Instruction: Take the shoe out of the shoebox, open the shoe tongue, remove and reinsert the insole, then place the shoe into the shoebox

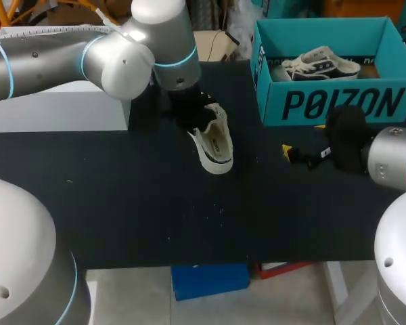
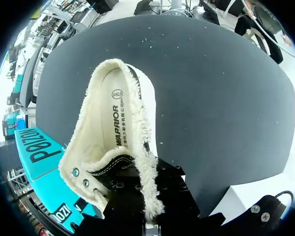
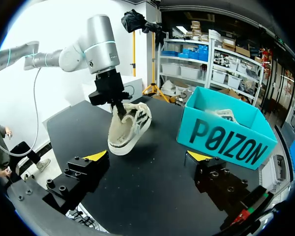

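Note:
A white shoe (image 1: 214, 143) with black sides and a fleecy lining hangs tilted over the middle of the black table, heel down. My left gripper (image 1: 189, 108) is shut on the fleecy collar by the eyelets. In the left wrist view the shoe (image 2: 115, 128) runs ahead of the gripper (image 2: 147, 196) with its printed insole (image 2: 119, 123) showing; the fingertips are hidden by the fleece. The teal shoebox (image 1: 338, 101) stands open at the back right with a second shoe (image 1: 318, 64) inside. My right gripper (image 1: 303, 156) hovers open in front of the box, nothing between its fingers (image 3: 88, 164).
A white box (image 1: 54, 112) stands at the table's back left, behind my left arm. The right wrist view shows the held shoe (image 3: 128, 129) and the shoebox (image 3: 226, 140) side by side ahead of my right gripper (image 3: 147, 164), with bare black table (image 1: 155, 210) toward the front edge.

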`<action>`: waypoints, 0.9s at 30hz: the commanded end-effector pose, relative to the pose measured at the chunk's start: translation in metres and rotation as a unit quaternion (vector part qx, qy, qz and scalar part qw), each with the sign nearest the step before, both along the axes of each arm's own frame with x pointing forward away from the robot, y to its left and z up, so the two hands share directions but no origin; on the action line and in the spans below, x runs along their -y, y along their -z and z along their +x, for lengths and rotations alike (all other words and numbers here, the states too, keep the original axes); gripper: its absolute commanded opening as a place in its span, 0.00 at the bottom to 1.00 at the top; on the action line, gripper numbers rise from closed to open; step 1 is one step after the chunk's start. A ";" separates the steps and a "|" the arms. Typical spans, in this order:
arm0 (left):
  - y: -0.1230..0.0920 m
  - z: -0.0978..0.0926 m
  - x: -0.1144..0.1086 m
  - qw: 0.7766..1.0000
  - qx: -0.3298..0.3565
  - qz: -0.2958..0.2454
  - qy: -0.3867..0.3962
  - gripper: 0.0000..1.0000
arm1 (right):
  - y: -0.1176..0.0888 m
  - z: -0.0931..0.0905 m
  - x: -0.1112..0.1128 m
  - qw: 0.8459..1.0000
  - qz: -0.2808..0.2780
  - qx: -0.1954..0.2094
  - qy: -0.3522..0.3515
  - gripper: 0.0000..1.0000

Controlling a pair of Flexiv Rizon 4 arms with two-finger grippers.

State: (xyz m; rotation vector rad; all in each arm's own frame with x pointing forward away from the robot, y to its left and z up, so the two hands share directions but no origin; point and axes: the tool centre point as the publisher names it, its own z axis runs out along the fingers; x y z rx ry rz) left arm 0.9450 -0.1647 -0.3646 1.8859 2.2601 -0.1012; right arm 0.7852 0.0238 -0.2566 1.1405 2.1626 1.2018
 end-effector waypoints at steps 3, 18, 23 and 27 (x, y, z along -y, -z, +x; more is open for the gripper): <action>-0.079 -0.008 -0.015 0.999 0.046 0.012 -0.008 0.00 | 0.000 0.000 -0.001 1.000 0.000 -0.001 0.000 1.00; -0.175 0.003 -0.076 0.975 0.152 -0.043 -0.157 0.00 | 0.000 0.000 -0.001 1.000 0.000 -0.001 0.000 1.00; -0.182 0.004 -0.120 0.956 0.174 -0.068 -0.228 0.00 | 0.000 0.000 -0.001 1.000 0.000 -0.001 0.000 1.00; -0.180 0.008 -0.153 0.940 0.182 -0.084 -0.277 0.00 | 0.000 0.000 -0.001 1.000 0.000 -0.001 0.000 1.00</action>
